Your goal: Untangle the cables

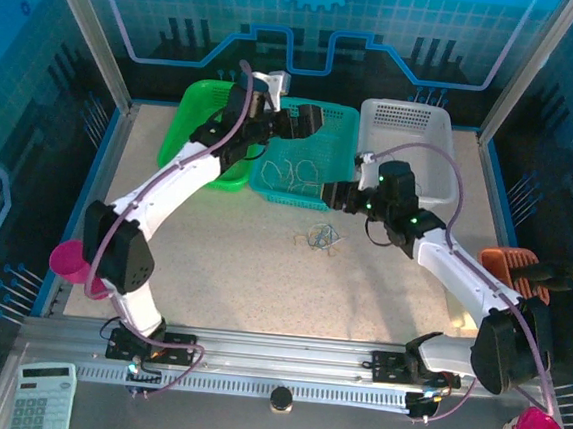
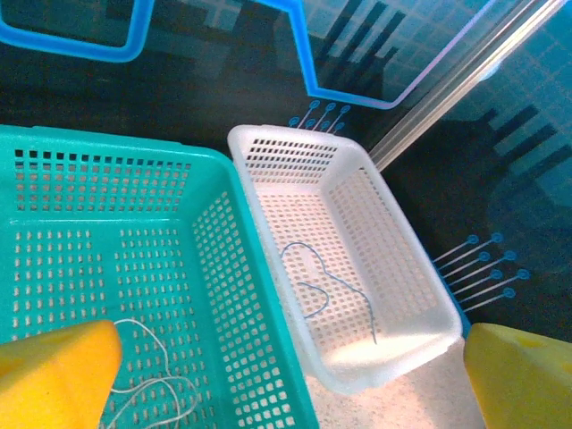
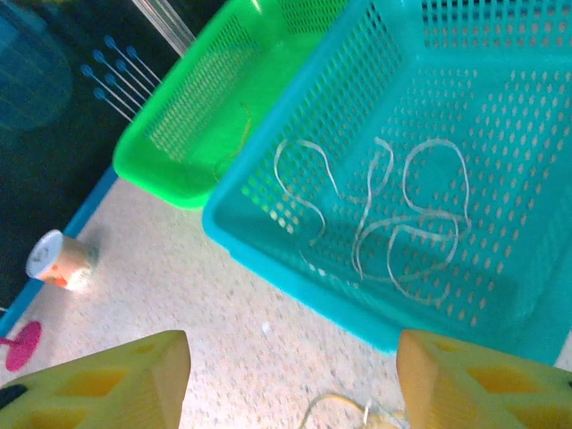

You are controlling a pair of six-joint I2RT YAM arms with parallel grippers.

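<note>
A small tangle of cables (image 1: 322,238) in yellow-tan and dark blue lies on the table in front of the teal basket (image 1: 269,188). Its top edge peeks in between my right fingers (image 3: 357,416). Whitish cables (image 3: 402,214) lie looped in the teal basket (image 3: 268,232), one dark blue cable (image 2: 326,286) lies in the white basket (image 2: 420,295), and a yellow-tan one (image 3: 239,134) in the green basket (image 3: 170,170). My left gripper (image 1: 310,119) hangs open over the teal basket's back, empty (image 2: 290,357). My right gripper (image 1: 330,193) stands open high over the teal basket's front edge, nothing between its fingers (image 3: 293,357).
Green (image 1: 200,117), teal and white (image 1: 440,183) baskets stand side by side at the back. An orange rack (image 1: 508,266) and a wooden block (image 1: 463,315) sit at the right edge. A small can (image 3: 61,261) stands by the left wall.
</note>
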